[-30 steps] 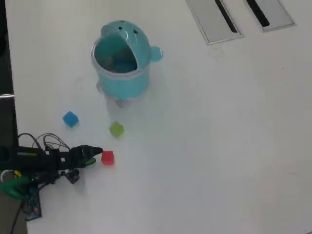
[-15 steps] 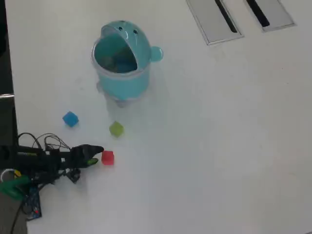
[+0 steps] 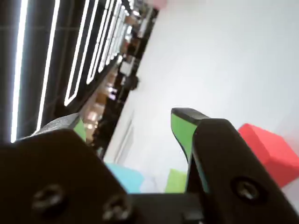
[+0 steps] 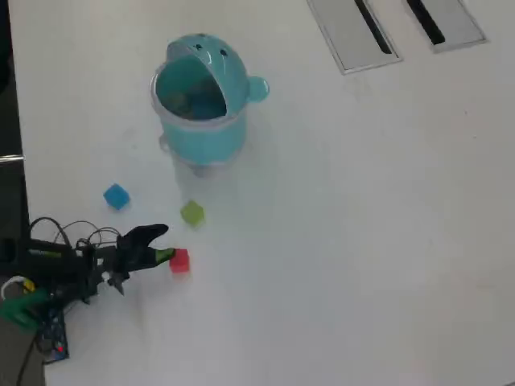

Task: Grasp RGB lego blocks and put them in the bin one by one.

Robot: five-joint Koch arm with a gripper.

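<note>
My gripper (image 4: 163,244) has kept its jaws part open since a moment ago, one tip just beside the red block (image 4: 179,260), which sits outside them on the table (image 4: 362,241). Nothing's grasped; green (image 4: 192,212) and blue (image 4: 117,196) blocks wait near, the whale bin (image 4: 201,133) farther off.

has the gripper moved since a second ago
Yes. In the overhead view the gripper has turned and edged up toward the green block, beside the red block.
</note>
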